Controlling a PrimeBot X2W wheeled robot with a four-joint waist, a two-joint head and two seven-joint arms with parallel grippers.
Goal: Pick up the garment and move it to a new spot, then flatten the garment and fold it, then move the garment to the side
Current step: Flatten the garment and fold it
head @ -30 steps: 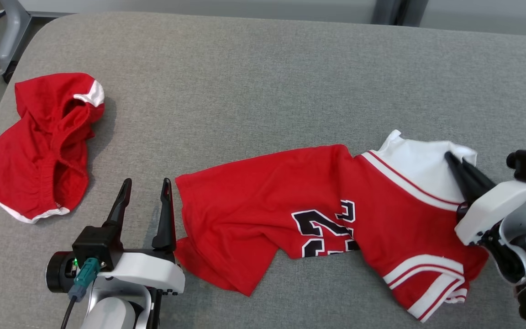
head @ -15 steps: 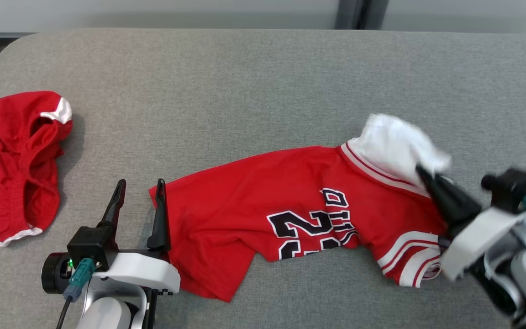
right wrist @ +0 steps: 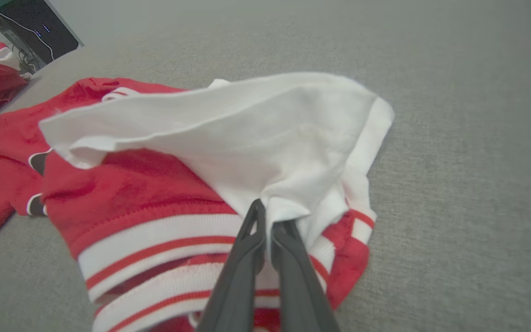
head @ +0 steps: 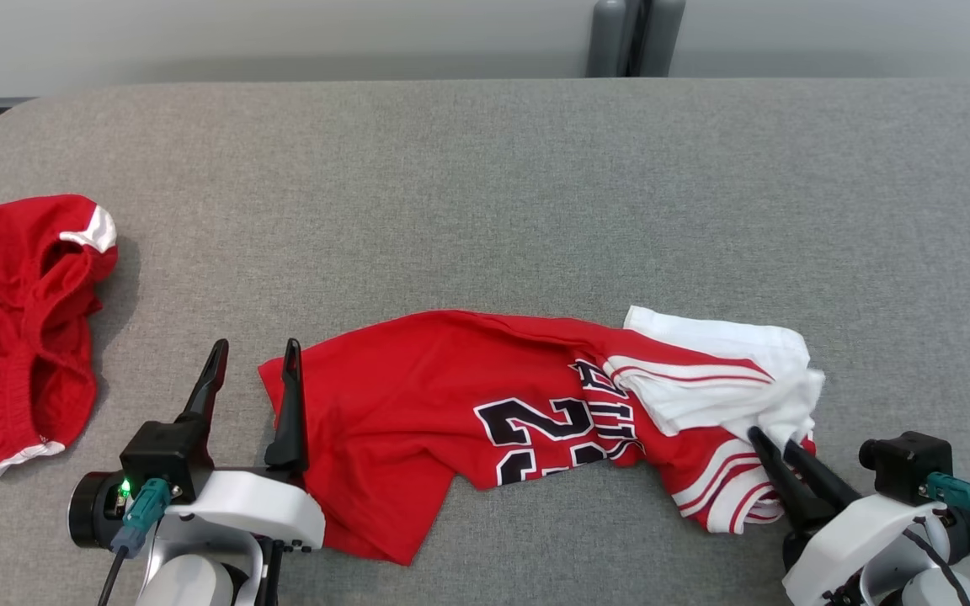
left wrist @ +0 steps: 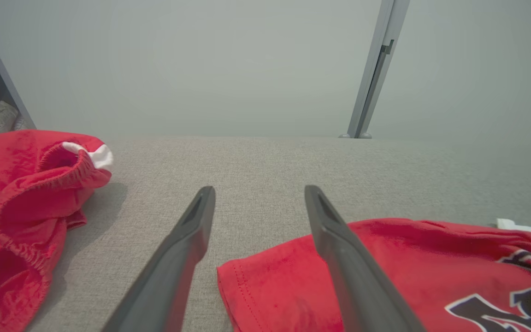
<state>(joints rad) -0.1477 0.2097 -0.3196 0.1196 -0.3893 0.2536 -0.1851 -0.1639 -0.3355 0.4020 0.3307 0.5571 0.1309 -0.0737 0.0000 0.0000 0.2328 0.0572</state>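
Note:
The garment [head: 451, 396] is a red jersey with black numbers and white striped trim, lying stretched across the grey padded table [head: 485, 185]. My right gripper [head: 770, 443] is shut on its white part [right wrist: 265, 138] at the right end, which is pulled back over the red cloth. In the right wrist view the fingertips [right wrist: 265, 216] pinch a fold of white fabric. My left gripper [head: 254, 353] stands open at the jersey's left hem, its right finger [left wrist: 339, 249] over the red edge [left wrist: 265, 286], nothing between the fingers.
A second red garment with white trim [head: 18, 328] lies crumpled at the table's left edge, also in the left wrist view [left wrist: 26, 198]. A grey post [head: 615, 38] stands behind the table. Bare table surface lies beyond the jersey and to the right.
The camera has shifted. My right gripper has pulled the white part toward me, folding it over the jersey's right end. The left gripper holds its place, open.

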